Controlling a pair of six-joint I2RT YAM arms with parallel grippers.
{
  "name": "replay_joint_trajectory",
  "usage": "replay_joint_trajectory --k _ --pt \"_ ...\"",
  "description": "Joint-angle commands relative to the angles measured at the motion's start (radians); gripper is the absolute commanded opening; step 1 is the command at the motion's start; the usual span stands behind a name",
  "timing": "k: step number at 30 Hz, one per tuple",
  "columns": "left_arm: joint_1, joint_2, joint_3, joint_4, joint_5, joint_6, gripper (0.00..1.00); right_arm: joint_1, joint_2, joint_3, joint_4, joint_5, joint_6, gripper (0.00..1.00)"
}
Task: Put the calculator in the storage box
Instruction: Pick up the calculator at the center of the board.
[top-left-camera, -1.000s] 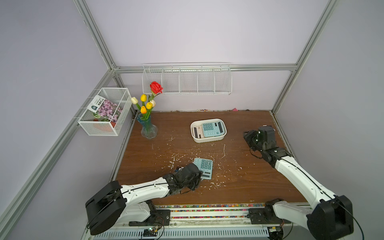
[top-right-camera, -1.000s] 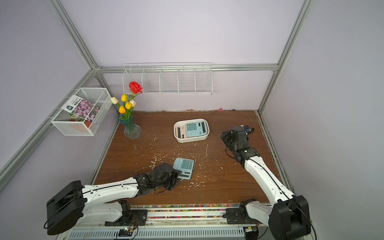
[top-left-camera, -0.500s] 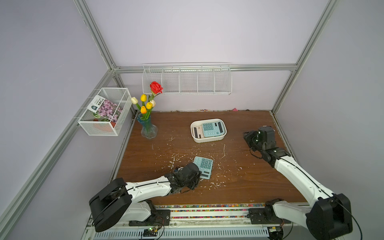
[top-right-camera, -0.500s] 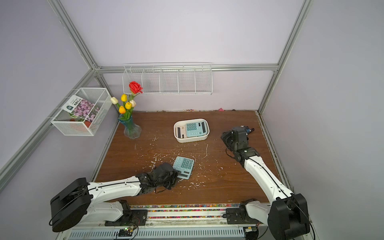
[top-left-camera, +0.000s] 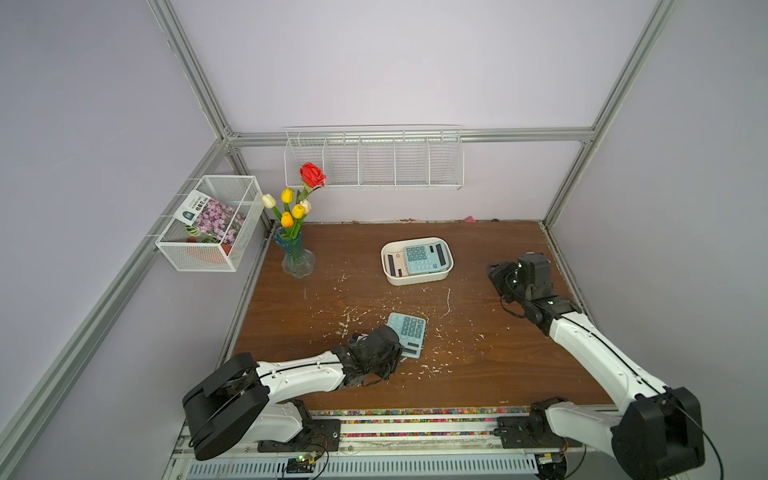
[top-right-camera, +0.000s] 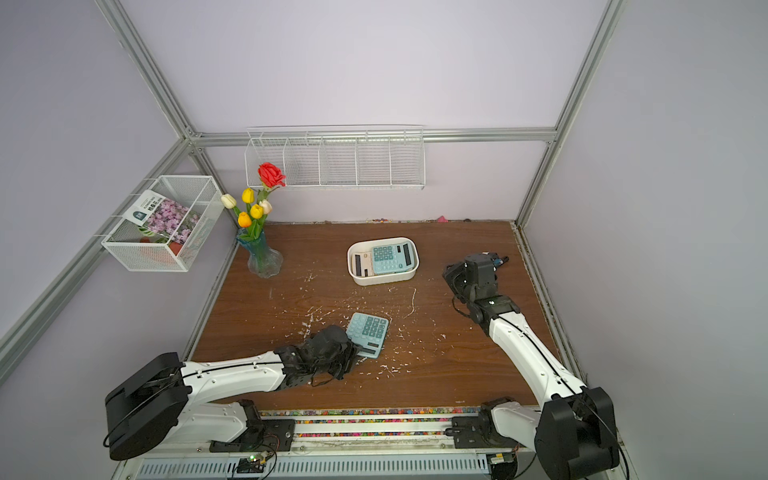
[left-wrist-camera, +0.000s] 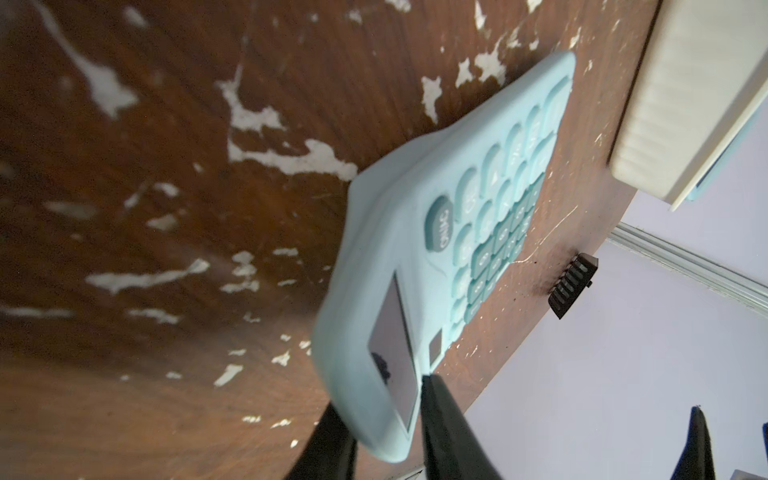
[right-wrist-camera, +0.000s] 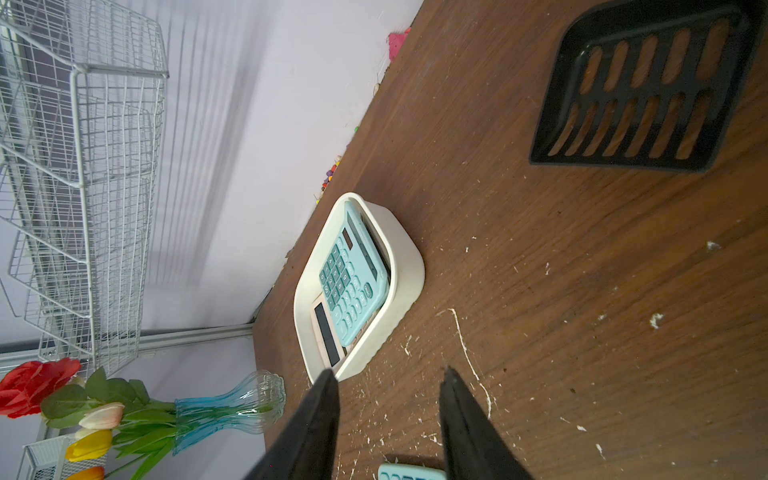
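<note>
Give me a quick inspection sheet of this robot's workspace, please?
Surface: brown wooden table, scattered with white flecks.
Job's things: storage box holds a blue calculator over a beige calculator; loose calculator lies outside.
Clutter: flower vase; black slotted tray.
Pincers: left pincer is closing on the loose calculator's display end; right pincer open, empty.
Cables: black wires loop at both wrists.
Surroundings: wire rack and mesh basket on lilac walls.

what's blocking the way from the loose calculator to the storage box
Nothing visible: only white flecks on the wood tabletop between the loose calculator and the storage box. The box already holds a teal calculator atop a beige calculator.
</note>
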Motion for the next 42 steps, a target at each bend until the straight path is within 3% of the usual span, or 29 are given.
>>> replay_joint_trajectory --k 1,16,25,29,34,42 --pt "0.005 0.018 0.012 0.019 0.0 0.015 0.27 -0.004 0.008 -0.022 0.02 -0.004 0.004 0.43" --pt "0.005 -0.037 0.002 -0.017 -0.036 0.028 0.12 -0.004 0.024 -0.022 0.021 -0.009 0.002 0.43" --pt "0.034 -0.192 0.011 -0.126 -0.092 0.184 0.07 -0.004 0.03 -0.025 0.032 -0.014 0.002 0.43" --pt "0.054 -0.232 0.026 -0.136 -0.056 0.297 0.07 -0.004 0.032 -0.025 0.037 -0.02 0.002 0.43" --pt "0.123 -0.278 0.092 -0.222 0.079 0.525 0.07 -0.004 0.043 -0.022 0.046 -0.04 -0.001 0.43" --pt "0.34 -0.205 0.422 -0.598 0.347 1.071 0.05 -0.004 0.056 -0.023 0.051 -0.05 -0.015 0.43"
